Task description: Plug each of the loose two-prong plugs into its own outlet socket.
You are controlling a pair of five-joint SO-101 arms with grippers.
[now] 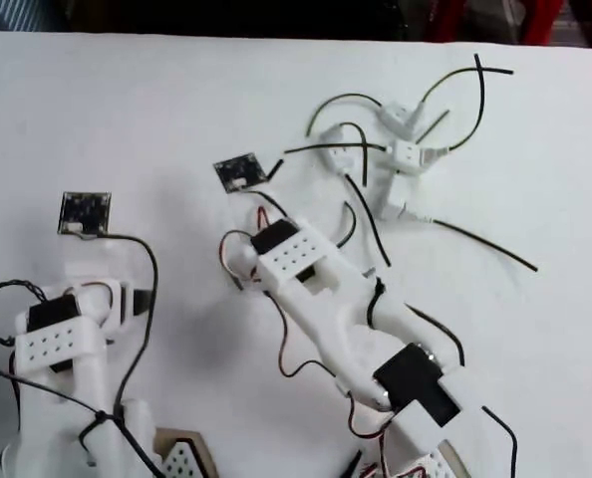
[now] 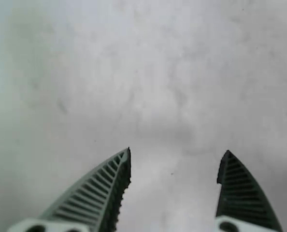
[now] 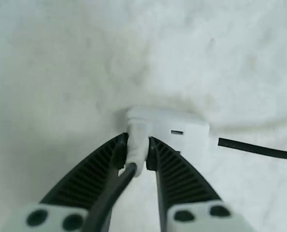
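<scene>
In the right wrist view my right gripper (image 3: 136, 143) is shut on a white two-prong plug (image 3: 137, 131) with a black cord. The plug stands against a white outlet socket block (image 3: 175, 125) lying on the white table; an empty slot shows beside it, and the prongs are hidden. A black cord (image 3: 257, 149) leaves the block. In the high view the right arm (image 1: 306, 269) covers this spot. My left gripper (image 2: 177, 152) is open above bare table, and its arm (image 1: 62, 334) sits at the lower left. More white plugs and sockets (image 1: 406, 154) lie at the upper right.
Black cords (image 1: 480, 244) loop and trail around the upper-right cluster toward the right side. Thin red and black arm wires (image 1: 281, 329) hang beside the right arm. The table's far edge (image 1: 276, 36) runs along the top.
</scene>
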